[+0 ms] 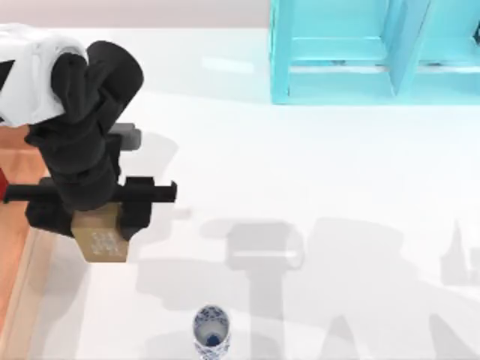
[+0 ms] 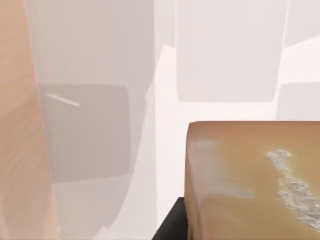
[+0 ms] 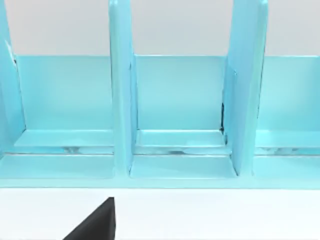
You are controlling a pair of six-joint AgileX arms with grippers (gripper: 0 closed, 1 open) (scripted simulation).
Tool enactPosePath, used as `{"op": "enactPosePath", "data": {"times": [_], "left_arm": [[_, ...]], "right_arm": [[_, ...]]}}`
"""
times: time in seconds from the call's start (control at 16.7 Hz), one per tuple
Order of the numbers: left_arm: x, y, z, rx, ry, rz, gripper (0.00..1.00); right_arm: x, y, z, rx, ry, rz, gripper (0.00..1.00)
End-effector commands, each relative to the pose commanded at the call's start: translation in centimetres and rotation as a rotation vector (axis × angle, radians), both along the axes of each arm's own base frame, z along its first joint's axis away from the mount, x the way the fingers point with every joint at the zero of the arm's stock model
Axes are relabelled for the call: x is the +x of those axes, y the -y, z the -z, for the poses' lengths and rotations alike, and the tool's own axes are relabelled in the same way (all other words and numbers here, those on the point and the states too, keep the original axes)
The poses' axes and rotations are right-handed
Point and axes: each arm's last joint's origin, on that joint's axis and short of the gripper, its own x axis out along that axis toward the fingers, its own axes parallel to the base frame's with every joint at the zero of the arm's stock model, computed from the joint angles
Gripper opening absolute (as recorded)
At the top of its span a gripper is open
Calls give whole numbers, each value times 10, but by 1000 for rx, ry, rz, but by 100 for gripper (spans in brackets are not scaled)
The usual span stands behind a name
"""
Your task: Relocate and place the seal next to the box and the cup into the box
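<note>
My left gripper [image 1: 99,217] is shut on the seal [image 1: 103,238], a tan block with white carved markings. It holds the seal above the white table, just right of the box [image 1: 13,255] at the table's left edge. In the left wrist view the seal [image 2: 250,180] is close up, with the box's light-wood wall [image 2: 20,150] beside it and the seal's square shadow on the table between them. The cup [image 1: 211,331], white with a blue pattern, stands upright near the front edge, apart from the gripper. A black tip of my right gripper [image 3: 95,225] shows in the right wrist view.
A turquoise shelf-like structure [image 1: 360,52] stands at the back right, and the right wrist view faces its compartments [image 3: 175,100]. Grey shadows of the arms lie across the white table [image 1: 337,187] between cup and shelf.
</note>
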Motion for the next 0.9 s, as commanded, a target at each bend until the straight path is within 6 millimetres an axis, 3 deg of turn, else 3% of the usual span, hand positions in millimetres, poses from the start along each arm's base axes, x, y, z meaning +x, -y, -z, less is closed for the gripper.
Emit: {"op": "enactPosePath", "data": {"times": [0.48,0.9], "left_arm": [[0,0,0,0,0,0,98],[0,0,0,0,0,0,100]], "right_arm": [[0,0,0,0,0,0,100],[0,0,0,0,0,0,100]]}}
